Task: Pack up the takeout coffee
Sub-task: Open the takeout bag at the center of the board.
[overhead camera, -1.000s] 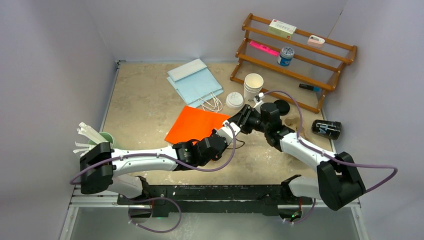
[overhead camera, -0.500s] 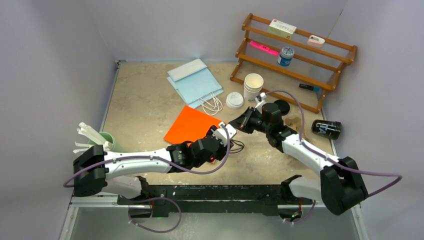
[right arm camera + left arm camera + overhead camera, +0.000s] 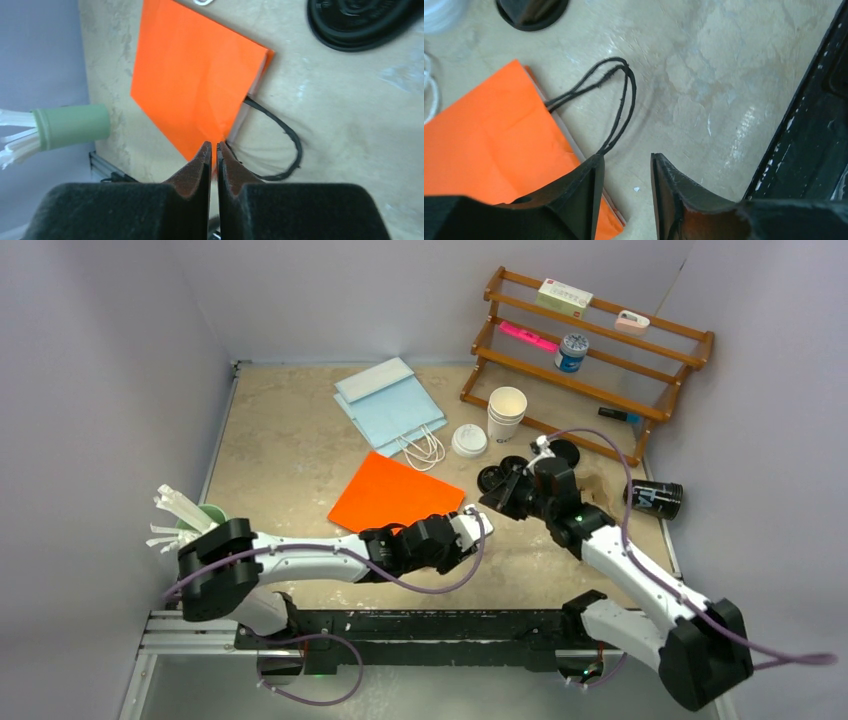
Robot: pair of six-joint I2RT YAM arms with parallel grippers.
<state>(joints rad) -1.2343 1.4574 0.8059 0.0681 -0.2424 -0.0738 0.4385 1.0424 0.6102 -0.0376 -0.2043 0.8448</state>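
At the black handles [image 3: 616, 100] of the orange bag [image 3: 395, 492] the left gripper [image 3: 625, 165] is held parted and empty, likely to open it, the right gripper [image 3: 214, 146] is pinched closed on nothing just beyond, and black lids [image 3: 493, 478] and a tipped black cup [image 3: 653, 498] are seen unpacked to the bag's right.

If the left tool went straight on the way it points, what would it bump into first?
Probably the black cord handles of the orange bag, lying just ahead of the left tool; its height above them is unclear.
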